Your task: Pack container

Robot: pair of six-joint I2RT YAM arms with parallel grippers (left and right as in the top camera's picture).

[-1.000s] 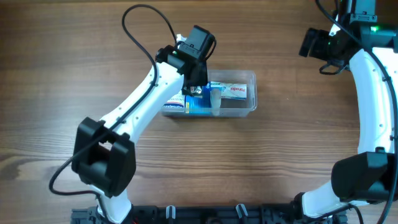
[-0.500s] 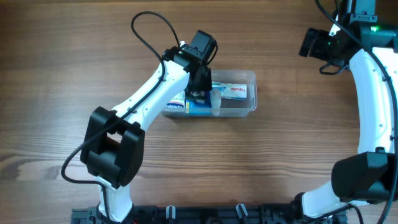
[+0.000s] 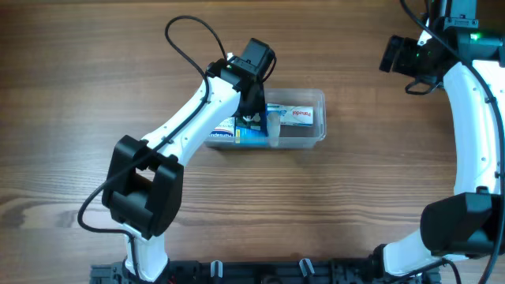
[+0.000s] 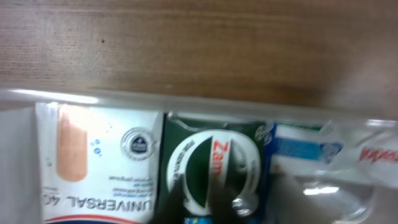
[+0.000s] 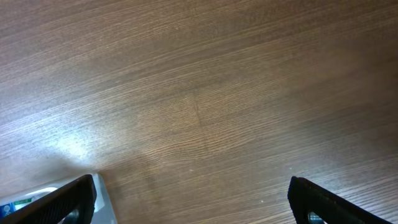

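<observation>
Left claw (image 3: 252,120) sits over the container (image 3: 312,93), small boxes (image 4: 99,155) just beneath it; open or closed, I cannot tell. Right claw (image 5: 199,202) gapes above the desk (image 5: 217,93).

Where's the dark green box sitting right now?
In the left wrist view, the green box lies in the container, between the white plaster box on its left and a blue-and-white box on its right.

Over 1 second the white left arm's large black joint block (image 3: 144,193) has swung rightward, and the left gripper (image 3: 252,117) has shifted slightly right over the clear plastic rectangular container (image 3: 319,98).
</observation>
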